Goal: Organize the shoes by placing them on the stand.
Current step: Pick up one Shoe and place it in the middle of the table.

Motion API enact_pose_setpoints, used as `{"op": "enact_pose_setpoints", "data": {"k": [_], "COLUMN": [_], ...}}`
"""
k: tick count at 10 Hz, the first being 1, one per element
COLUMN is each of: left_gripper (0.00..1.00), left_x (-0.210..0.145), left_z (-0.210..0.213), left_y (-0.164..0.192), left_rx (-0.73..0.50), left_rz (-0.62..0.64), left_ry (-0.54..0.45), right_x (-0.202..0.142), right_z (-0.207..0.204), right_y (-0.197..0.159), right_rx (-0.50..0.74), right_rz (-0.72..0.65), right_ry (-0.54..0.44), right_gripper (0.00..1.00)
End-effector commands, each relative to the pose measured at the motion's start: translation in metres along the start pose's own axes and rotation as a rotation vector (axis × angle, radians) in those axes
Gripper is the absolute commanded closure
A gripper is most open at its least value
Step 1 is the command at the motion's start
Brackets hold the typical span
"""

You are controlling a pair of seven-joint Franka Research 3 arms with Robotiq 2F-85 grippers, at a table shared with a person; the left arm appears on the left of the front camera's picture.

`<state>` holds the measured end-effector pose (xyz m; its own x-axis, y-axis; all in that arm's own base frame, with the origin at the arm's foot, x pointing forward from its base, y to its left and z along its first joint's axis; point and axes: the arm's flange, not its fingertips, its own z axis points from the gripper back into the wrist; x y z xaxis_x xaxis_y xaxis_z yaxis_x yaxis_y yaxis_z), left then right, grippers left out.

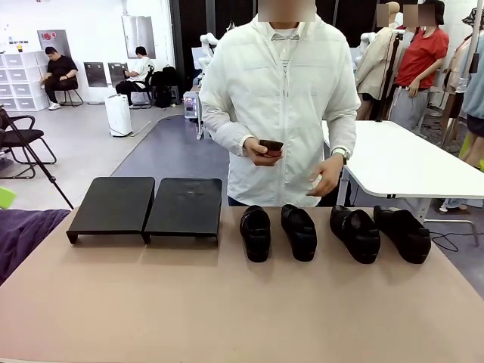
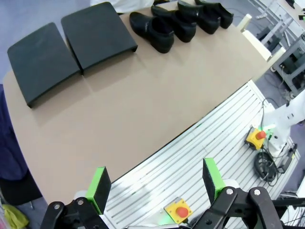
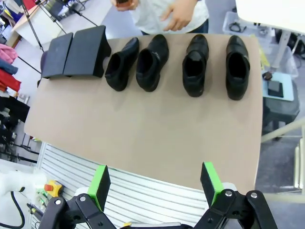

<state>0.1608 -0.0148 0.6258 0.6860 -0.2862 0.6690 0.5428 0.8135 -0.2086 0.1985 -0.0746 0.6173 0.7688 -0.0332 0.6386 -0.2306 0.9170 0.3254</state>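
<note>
- Currently, four black shoes (image 1: 255,233) are lined up in a row on the right half of the worktop (image 1: 227,302), near its far edge; none is placed on the stand.
- The stand (image 1: 147,206) is set at the far left of the worktop, just beside the leftmost shoe, with its two black panels side by side.
- The left fingers (image 2: 100,185) are spread apart with nothing held, well apart from the stand.
- The right fingers (image 3: 209,177) are likewise parted and empty, well apart from the shoes.
- A small dark object (image 1: 271,146) is held by the person (image 1: 280,91) behind the worktop.
</note>
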Motion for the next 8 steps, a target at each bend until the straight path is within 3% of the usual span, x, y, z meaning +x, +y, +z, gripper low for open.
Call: {"op": "enact_pose_setpoints", "data": {"k": [1, 3, 4, 7, 8], "left_gripper": [0.00, 0.00, 0.00, 0.00, 0.00], "left_x": [-0.001, -0.001, -0.001, -0.001, -0.001], "left_z": [0.003, 0.003, 0.003, 0.003, 0.003], "left_y": [0.001, 0.001, 0.001, 0.001, 0.001], "left_rx": [-0.018, -0.018, -0.018, -0.018, -0.018], "left_rz": [0.000, 0.000, 0.000, 0.000, 0.000], "left_ry": [-0.002, -0.002, -0.002, -0.002, -0.002], "right_x": [0.000, 0.000, 0.031, 0.102, 0.111], "right_z": [0.001, 0.000, -0.028, -0.116, -0.129], "right_y": [0.001, 0.000, 0.011, 0.057, 0.055], "right_rx": [0.035, 0.000, -0.040, -0.092, -0.123], "right_rz": [0.008, 0.000, 0.011, 0.062, 0.057], "right_ry": [-0.004, 0.000, 0.114, 0.125, 0.159], "right_gripper": [0.00, 0.00, 0.00, 0.00, 0.00]}}
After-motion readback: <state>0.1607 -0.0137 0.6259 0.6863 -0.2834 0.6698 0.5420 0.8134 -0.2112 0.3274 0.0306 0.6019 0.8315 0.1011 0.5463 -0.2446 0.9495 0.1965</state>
